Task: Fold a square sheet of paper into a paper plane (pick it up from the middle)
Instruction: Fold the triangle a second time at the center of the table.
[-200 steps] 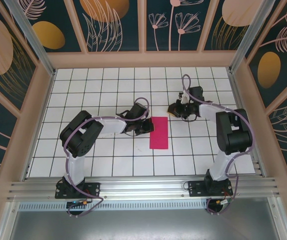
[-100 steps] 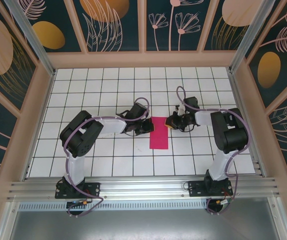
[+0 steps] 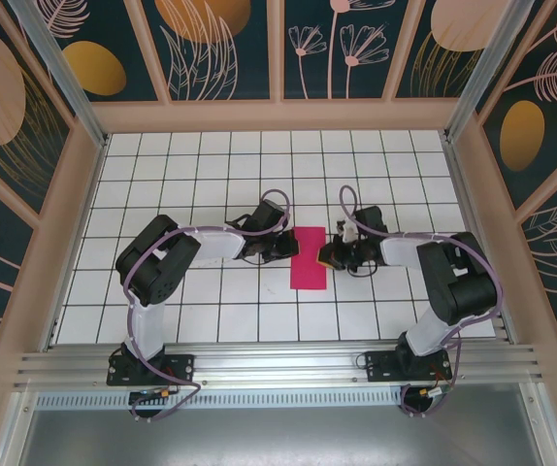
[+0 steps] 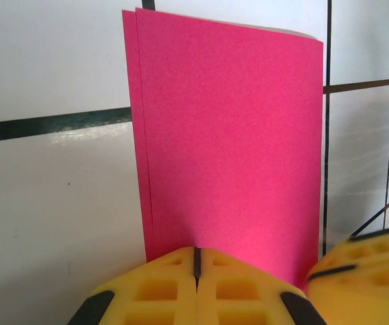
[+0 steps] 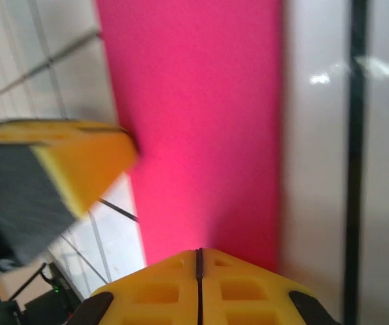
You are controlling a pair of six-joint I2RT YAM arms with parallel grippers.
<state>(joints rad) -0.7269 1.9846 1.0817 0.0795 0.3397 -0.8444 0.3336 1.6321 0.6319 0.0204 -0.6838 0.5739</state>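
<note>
The square sheet of paper, folded in half into a magenta rectangle with two layers showing along one long edge, lies flat on the tiled worktop between my two tools. My left tool sits at its left long edge, pads together with nothing between them. My right tool sits at the opposite edge, pads likewise together. Whether either tool presses on the sheet cannot be determined.
</note>
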